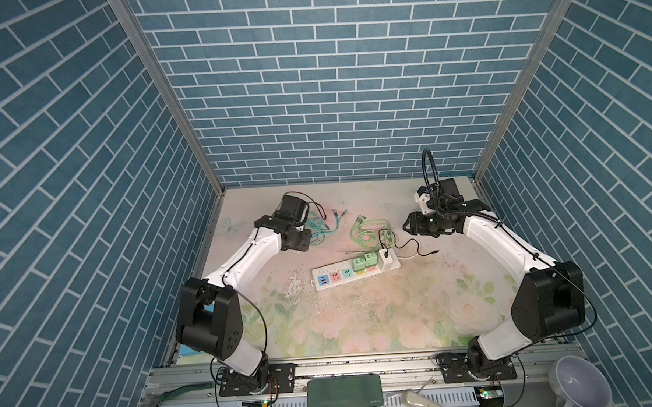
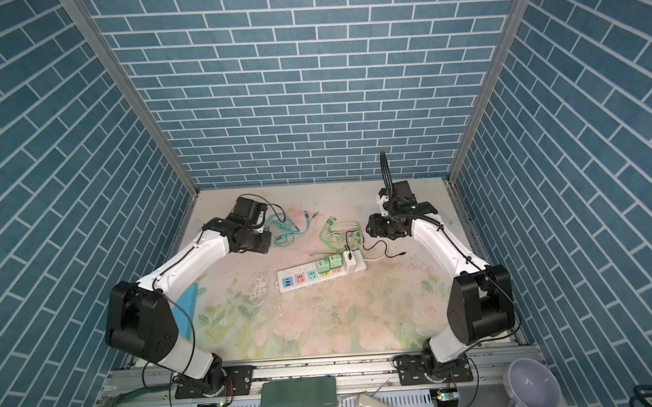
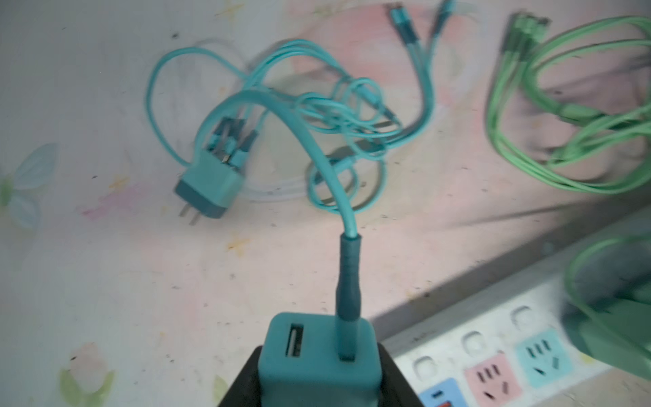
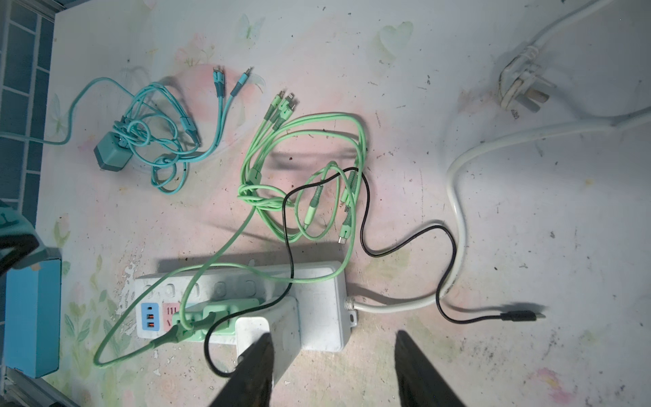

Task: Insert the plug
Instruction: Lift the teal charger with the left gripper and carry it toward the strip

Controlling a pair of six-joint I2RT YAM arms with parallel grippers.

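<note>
My left gripper [image 3: 318, 377] is shut on a teal plug [image 3: 317, 349], a charger block with a teal cable [image 3: 310, 141] rising from one of its two USB ports. In both top views this gripper [image 1: 298, 248] hangs above the table, left of the white power strip [image 1: 331, 268], and covers most of the plug. The strip's pink socket [image 3: 491, 380] and teal socket [image 3: 544, 356] are empty. My right gripper [image 4: 333, 338] is open above the strip's right end [image 4: 327, 303], holding nothing. In a top view it [image 2: 368, 229] is behind the strip [image 2: 293, 270].
A second teal charger [image 4: 111, 155] lies among teal cables. Two green chargers [image 1: 364, 261] and a white charger [image 1: 385, 258] sit in the strip. Green cables [image 1: 368, 229], a black cable [image 4: 447, 246] and the strip's white cord [image 4: 458, 183] lie behind it. A blue box [image 4: 31, 317] stands at the left edge.
</note>
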